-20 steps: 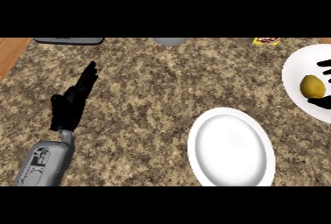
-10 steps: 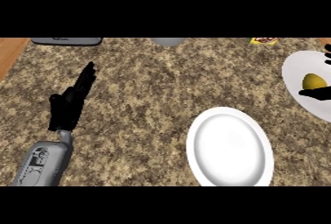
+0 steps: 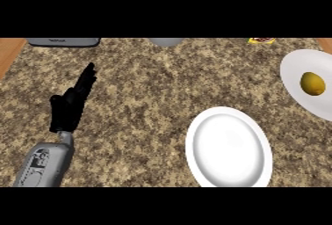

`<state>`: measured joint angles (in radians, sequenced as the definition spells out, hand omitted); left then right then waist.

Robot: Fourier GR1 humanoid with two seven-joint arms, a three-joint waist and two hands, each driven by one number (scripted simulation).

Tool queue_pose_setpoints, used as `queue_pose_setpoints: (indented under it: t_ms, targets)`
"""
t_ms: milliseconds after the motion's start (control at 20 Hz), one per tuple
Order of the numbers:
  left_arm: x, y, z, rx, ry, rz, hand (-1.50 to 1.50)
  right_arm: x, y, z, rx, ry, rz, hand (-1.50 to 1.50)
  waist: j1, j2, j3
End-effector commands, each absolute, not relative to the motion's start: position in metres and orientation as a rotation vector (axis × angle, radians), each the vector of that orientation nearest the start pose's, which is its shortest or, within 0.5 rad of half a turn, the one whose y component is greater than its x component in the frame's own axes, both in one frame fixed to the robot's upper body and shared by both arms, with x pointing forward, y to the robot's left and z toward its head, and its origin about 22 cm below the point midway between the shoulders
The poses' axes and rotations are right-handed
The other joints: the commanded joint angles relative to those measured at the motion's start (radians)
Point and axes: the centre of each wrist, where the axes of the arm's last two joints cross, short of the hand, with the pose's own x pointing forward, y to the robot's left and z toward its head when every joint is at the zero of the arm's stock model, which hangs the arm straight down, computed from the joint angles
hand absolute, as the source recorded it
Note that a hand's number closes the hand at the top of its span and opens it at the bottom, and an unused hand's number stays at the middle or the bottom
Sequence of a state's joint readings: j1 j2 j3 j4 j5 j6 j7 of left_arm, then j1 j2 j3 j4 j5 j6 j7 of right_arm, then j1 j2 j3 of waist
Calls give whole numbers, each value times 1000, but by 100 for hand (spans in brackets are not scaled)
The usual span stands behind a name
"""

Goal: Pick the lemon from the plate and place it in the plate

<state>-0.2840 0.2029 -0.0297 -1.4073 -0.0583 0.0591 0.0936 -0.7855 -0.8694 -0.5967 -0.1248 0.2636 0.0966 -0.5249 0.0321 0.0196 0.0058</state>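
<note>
Parking my left hand flat-fingered at 9 o'clock since the lemon sits at 3, right hand nowhere visible.

We see a counter top speckled in brown, tan and black, like granite, with a plain orange-brown wood strip at the upper left of the frame. At lower centre lies a glossy white plate; a second white plate sits at the right edge, carrying a yellow lemon. Our left hand is black, on a grey forearm. Along the top edge are a dark grey object, a pale grey one and a small yellow-and-red one.
</note>
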Motion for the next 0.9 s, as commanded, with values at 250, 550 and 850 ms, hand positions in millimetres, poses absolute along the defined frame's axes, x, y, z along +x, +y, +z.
queue_pose_setpoints:
  t_ms: [250,550,850]
  targets:
    - [314,247,49,188,-1598,-233,0,233,-601,124,-713,-1559,-118,-150,-5,3,3]
    - [312,244,56,194,-1581,-230,0,205,-615,121,-738,-1556,-112,-150,9,1,6]
    - [315,239,47,165,-1584,-249,0,199,-618,119,-713,-1567,-144,-150,11,7,7]
